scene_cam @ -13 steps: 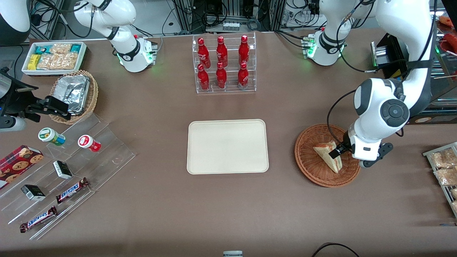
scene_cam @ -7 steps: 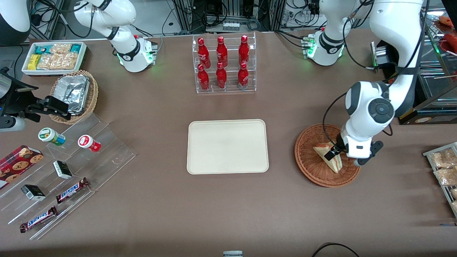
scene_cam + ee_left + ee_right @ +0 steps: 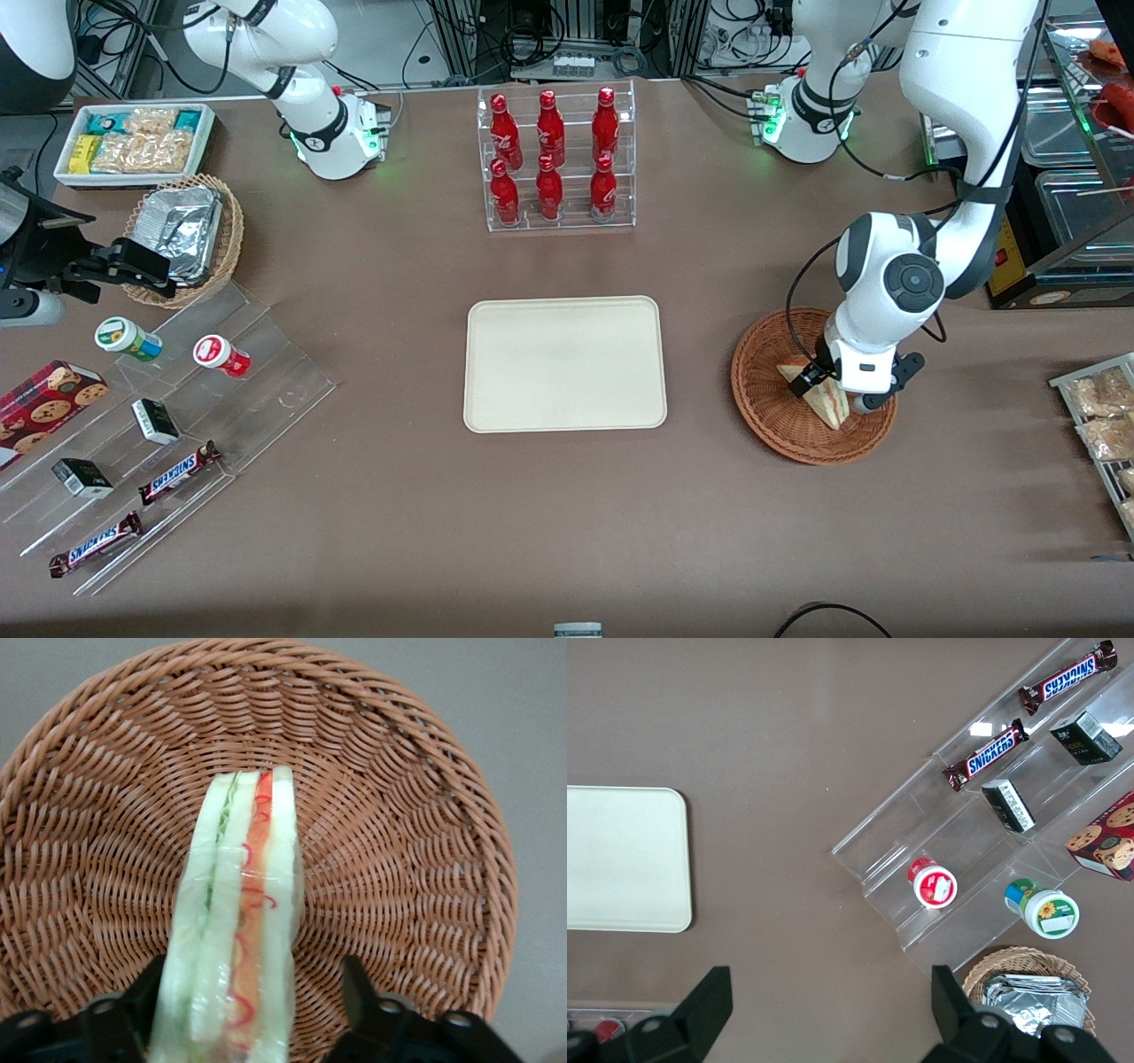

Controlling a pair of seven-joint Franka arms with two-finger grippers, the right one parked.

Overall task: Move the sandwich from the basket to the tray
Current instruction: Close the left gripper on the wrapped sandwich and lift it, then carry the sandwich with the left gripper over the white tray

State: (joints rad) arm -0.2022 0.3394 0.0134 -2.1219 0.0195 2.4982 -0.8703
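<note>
The sandwich [image 3: 831, 409], a pale bread wedge with red-orange and green filling, stands on edge in the reddish-brown wicker basket [image 3: 769, 416] toward the working arm's end of the table. My gripper [image 3: 833, 392] is down in the basket, open, with one finger on each side of the sandwich. In the left wrist view the sandwich [image 3: 244, 904] sits between the two black fingers [image 3: 357, 992] over the basket's weave [image 3: 399, 815]. One finger is close against the wrapper and a gap shows at the other. The cream-white tray [image 3: 564, 363] lies bare mid-table.
A clear rack of red bottles [image 3: 555, 159] stands farther from the front camera than the tray. A clear stepped stand [image 3: 168, 416] with snack bars and cups, a tan basket of foil containers [image 3: 186, 237] and a white bin of snacks [image 3: 133, 142] lie toward the parked arm's end.
My gripper has lowered over the sandwich, and now straddles it. The sandwich has not moved.
</note>
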